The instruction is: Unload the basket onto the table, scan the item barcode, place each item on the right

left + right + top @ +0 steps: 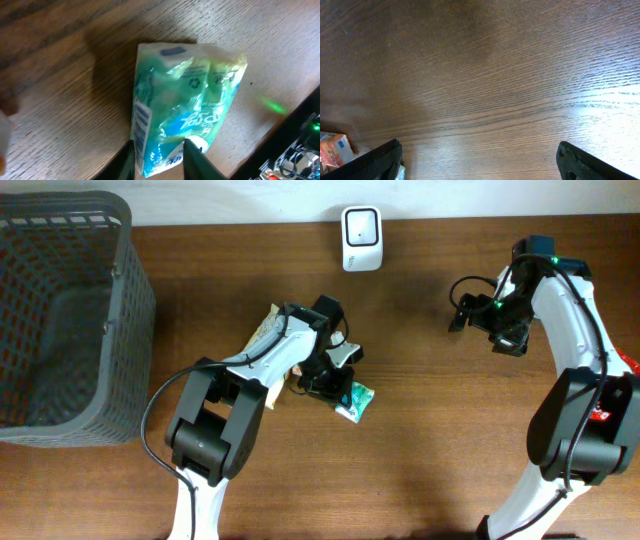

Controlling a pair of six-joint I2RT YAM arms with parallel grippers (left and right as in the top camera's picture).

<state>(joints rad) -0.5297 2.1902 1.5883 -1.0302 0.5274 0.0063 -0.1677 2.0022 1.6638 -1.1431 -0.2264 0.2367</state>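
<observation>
Wood-grain tabletop under my left pincer, which was closing on a crinkly teal-and-white plastic packet: light, floppy, slippery, so pinching its flat end seemed safest.

packet: glossy crinkled plastic film | table: matt grained wood | basket: grey plastic mesh | scanner: smooth white plastic

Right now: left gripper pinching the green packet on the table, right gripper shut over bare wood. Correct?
Not quite: the right gripper is open, not shut; the right wrist view shows its fingers wide apart. The left gripper does not yet pinch the green packet.
</observation>
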